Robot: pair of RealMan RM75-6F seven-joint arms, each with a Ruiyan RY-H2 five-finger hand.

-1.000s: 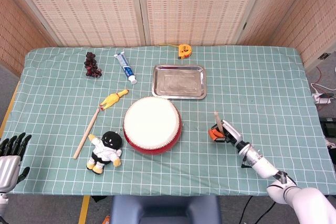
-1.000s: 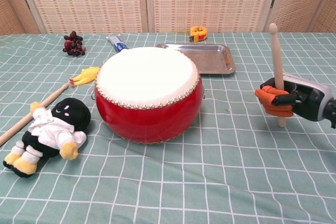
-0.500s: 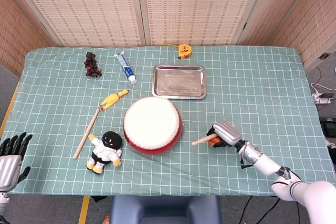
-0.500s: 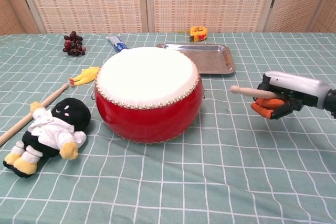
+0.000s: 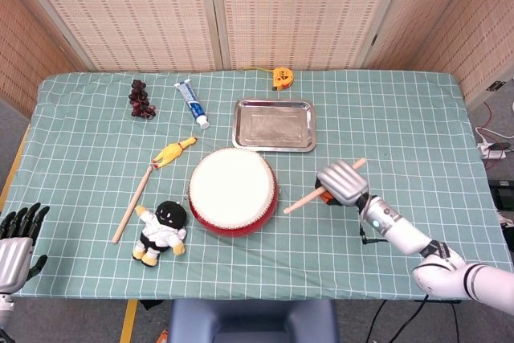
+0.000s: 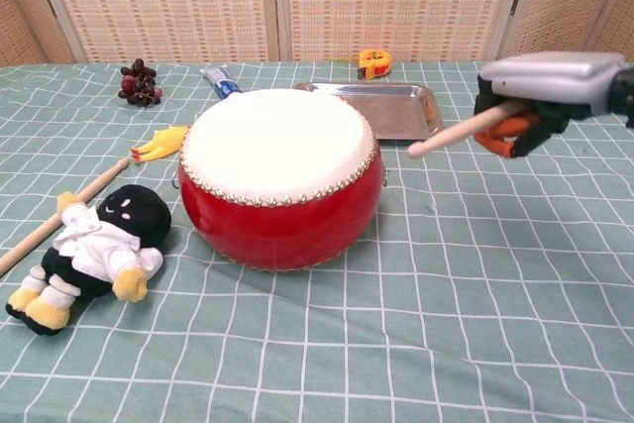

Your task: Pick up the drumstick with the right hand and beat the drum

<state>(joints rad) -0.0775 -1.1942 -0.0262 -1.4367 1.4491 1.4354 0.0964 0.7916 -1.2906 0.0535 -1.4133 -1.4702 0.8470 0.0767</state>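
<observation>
Right hand point(image 5: 341, 183) has its fingers wrapped round the pale wooden drumstick point(image 6: 451, 133), tip angled at the red drum with the white skin point(image 5: 233, 191) mid-surface, probably lined up for a hit. Left hand point(image 5: 16, 234) hangs off the edge, fingers spread, holding nothing.

Wooden drumstick point(image 6: 451, 133), glossy red drum point(image 6: 282, 215)

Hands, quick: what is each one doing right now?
Left hand: open, holding nothing, at the table's near left corner.
Right hand: holding the drumstick, its tip pointing toward the drum.
</observation>
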